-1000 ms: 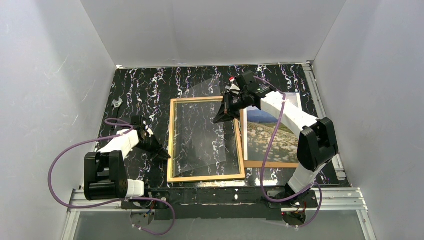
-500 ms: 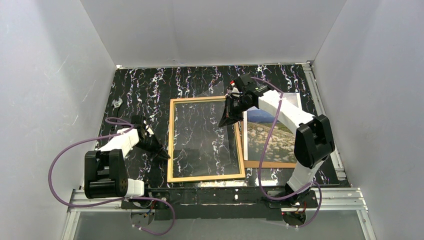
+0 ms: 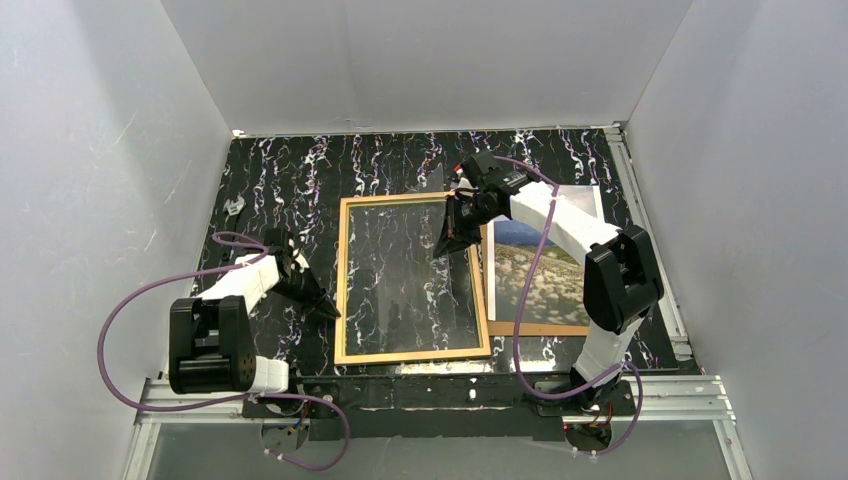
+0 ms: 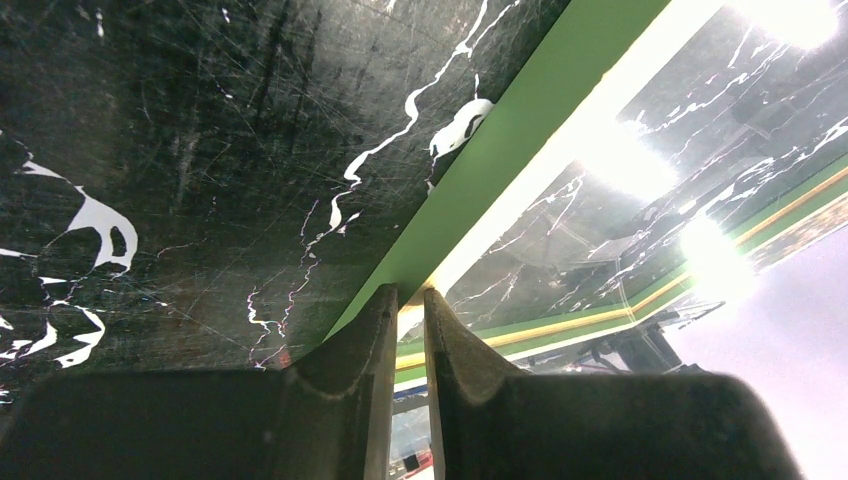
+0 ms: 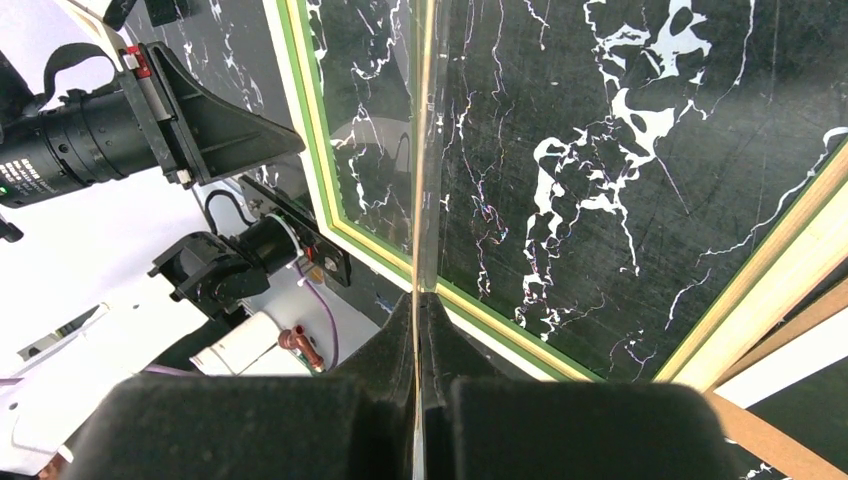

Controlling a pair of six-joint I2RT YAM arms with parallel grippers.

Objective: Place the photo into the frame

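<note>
A clear pane [image 3: 405, 270] leans inside the frame [image 3: 412, 354] (photo [image 3: 505, 280] lies outside).

— What's the bench [image 3: 300, 170] like?
— Black, veined white like marble.
— And on it?
— The frame [image 3: 410, 353] lies flat in the middle, tan side up. Just right of it is a brown board [image 3: 540, 328] with the photo [image 3: 565, 280] on top. A small grey thing [image 3: 233, 207] sits far left.

A black table top [image 3: 290, 180] veined with white lies inside a plain white booth. The left wall [image 3: 90, 150], back wall [image 3: 430, 60] and right wall [image 3: 745, 150] rise from the table's edges. A metal rail [image 3: 690, 384] runs along its near edge.
</note>
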